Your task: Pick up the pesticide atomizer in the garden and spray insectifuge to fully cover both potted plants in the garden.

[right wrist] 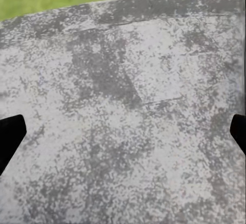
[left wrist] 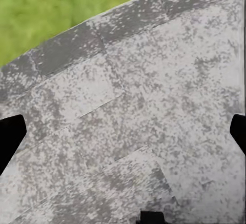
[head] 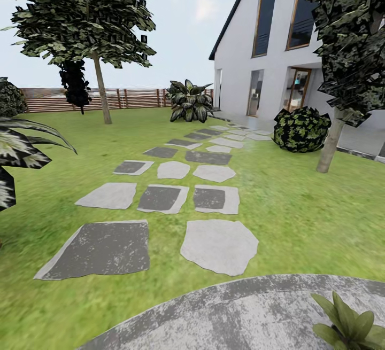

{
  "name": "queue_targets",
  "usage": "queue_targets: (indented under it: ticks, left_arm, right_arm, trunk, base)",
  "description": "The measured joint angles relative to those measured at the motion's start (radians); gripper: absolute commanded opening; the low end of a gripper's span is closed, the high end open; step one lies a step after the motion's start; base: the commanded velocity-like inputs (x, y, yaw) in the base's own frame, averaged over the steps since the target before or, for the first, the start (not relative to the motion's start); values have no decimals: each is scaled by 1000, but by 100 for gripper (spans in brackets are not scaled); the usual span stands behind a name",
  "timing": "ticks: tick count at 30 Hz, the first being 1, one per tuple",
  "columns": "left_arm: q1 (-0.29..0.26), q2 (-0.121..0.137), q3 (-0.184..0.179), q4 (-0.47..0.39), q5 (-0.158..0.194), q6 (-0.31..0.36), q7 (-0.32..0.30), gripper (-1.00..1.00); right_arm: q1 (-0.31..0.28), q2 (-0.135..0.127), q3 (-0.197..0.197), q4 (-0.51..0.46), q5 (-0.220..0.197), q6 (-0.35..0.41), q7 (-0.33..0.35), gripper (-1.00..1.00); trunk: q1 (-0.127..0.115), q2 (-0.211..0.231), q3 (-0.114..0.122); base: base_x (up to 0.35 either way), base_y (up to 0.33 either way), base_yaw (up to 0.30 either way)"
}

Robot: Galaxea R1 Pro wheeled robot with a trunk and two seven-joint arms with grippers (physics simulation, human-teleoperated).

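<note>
A potted plant [head: 350, 324] pokes in at the head view's lower right on the patio [head: 240, 318], nearer the right arm; both wrist views show jaws spread wide, empty, above bare stone.

Both grippers hang over the stone patio [left wrist: 154, 106]. The left gripper [left wrist: 123, 131] has its dark fingertips spread wide, nothing between them; the right gripper [right wrist: 123, 131] likewise.

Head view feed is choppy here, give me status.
Both grippers open, empty, over the patio. One potted plant at patio edge. Atomizer unsighted.
</note>
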Motion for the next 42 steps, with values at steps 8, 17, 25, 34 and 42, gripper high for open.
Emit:
queue_targets:
  ticks: [8,17,25,34,42]
  left_arm:
    - [-51,-5,4,-36,7,-16,0,100]
    - [-43,-5,5,72,8,-247,-10,100]
    - [-44,-4,2,87,8,-266,-10,100]
    - [-44,-5,1,88,9,-266,-10,100]
    - [-45,-6,1,88,7,-267,-10,100]
  right_arm:
    - [0,0,-1,-12,2,-155,5,100]
    - [0,0,1,6,3,-165,7,100]
    - [0,0,2,8,3,-163,8,100]
    - [0,1,1,34,2,-165,3,100]
    - [0,1,0,34,2,-165,3,100]
  trunk:
    - [0,0,0]
    - [0,0,0]
    - [0,0,0]
    - [0,0,0]
    - [0,0,0]
  base:
    - [0,0,0]
    - [0,0,-126]
    - [0,0,-259]
    - [-101,35,-265]
    - [-289,161,-265]
